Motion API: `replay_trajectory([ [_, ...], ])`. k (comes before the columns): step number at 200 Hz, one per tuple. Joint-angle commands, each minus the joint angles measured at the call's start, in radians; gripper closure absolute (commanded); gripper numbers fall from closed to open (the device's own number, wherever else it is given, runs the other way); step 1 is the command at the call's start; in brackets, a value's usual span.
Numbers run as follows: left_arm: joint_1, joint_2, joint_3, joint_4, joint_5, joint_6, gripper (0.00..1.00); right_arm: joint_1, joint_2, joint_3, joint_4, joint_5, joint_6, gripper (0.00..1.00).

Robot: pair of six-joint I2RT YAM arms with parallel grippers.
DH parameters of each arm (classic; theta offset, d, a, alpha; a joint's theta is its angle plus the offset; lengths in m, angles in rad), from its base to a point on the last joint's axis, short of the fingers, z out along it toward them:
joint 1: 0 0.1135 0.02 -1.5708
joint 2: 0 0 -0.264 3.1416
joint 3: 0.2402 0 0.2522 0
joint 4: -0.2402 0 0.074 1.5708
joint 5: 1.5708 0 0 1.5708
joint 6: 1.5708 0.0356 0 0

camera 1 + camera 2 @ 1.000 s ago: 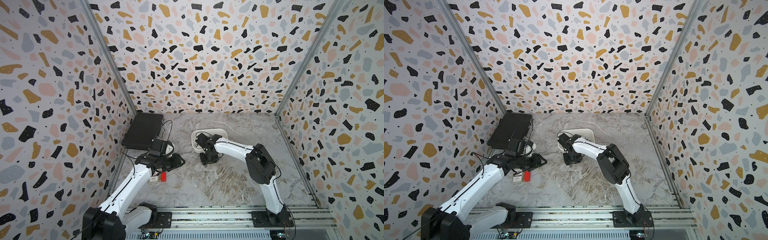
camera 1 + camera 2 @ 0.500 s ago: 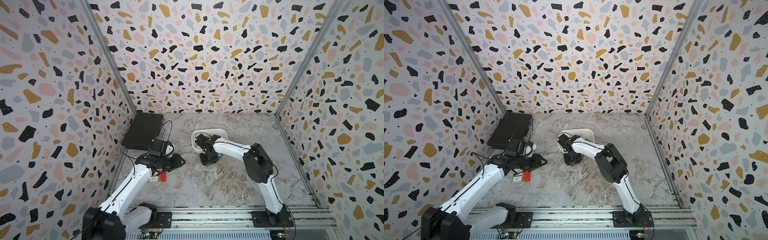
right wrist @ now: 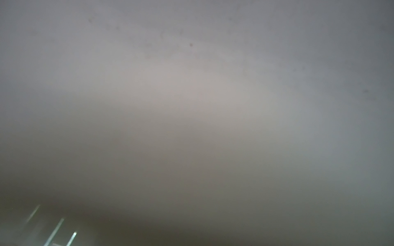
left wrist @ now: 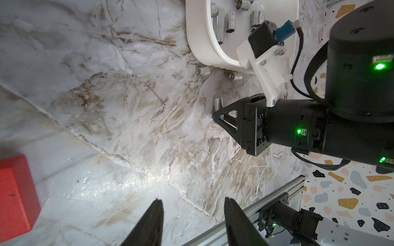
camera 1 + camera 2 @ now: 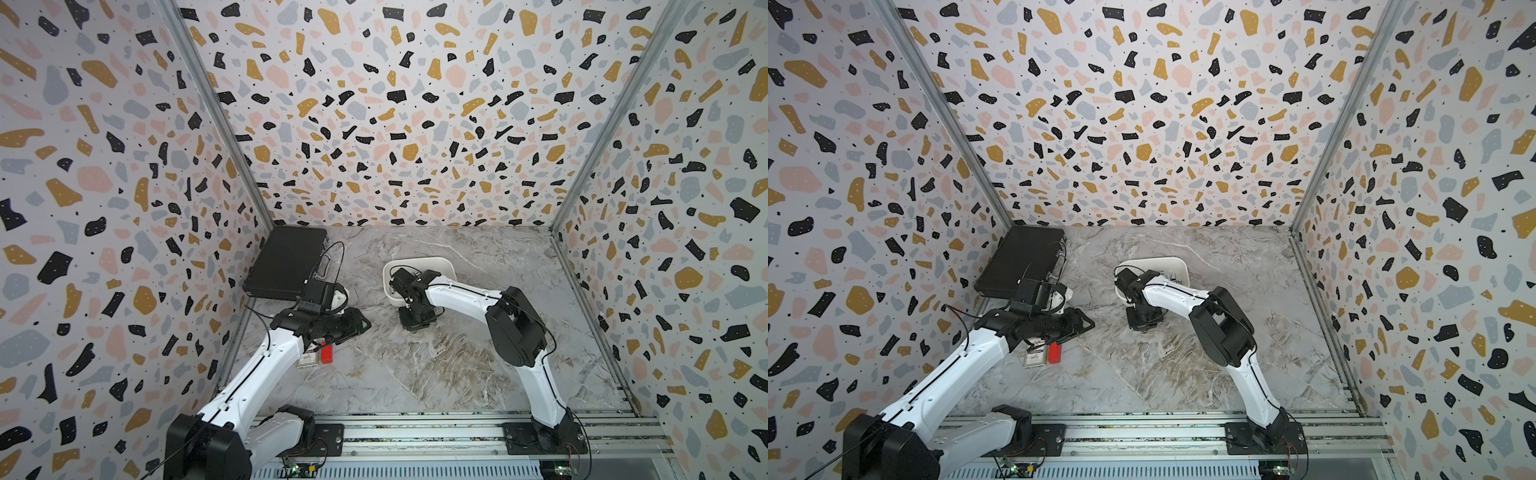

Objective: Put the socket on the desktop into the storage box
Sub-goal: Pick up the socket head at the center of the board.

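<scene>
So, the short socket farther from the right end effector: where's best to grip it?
Grip the short socket across its round barrel, coming straight down. It seems to lie on its side on the desktop, and the storage box wall sits close beside it, so a low sideways approach looks cramped. From above, both curved flanks are reachable.

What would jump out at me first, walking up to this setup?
The loud terrazzo-print walls boxing in the marble desktop. Then the white-and-black right arm, its fingers pinching a shiny socket on the desktop just outside the white storage box, which holds more sockets.
</scene>
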Motion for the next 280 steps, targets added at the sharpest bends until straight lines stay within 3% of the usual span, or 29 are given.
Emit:
replay_trajectory([
  [1, 0.008, -0.006, -0.012, 0.028, 0.011, -0.002, 0.5, 0.01, -0.03, -0.001, -0.018, -0.015, 0.006, 0.82],
  [151, 0.007, 0.063, -0.019, 0.104, 0.018, -0.055, 0.5, -0.001, -0.242, -0.047, 0.002, -0.025, -0.009, 0.83],
  [280, 0.007, 0.178, 0.105, 0.158, 0.021, -0.091, 0.49, -0.149, -0.21, 0.124, -0.07, -0.01, -0.083, 0.82],
])
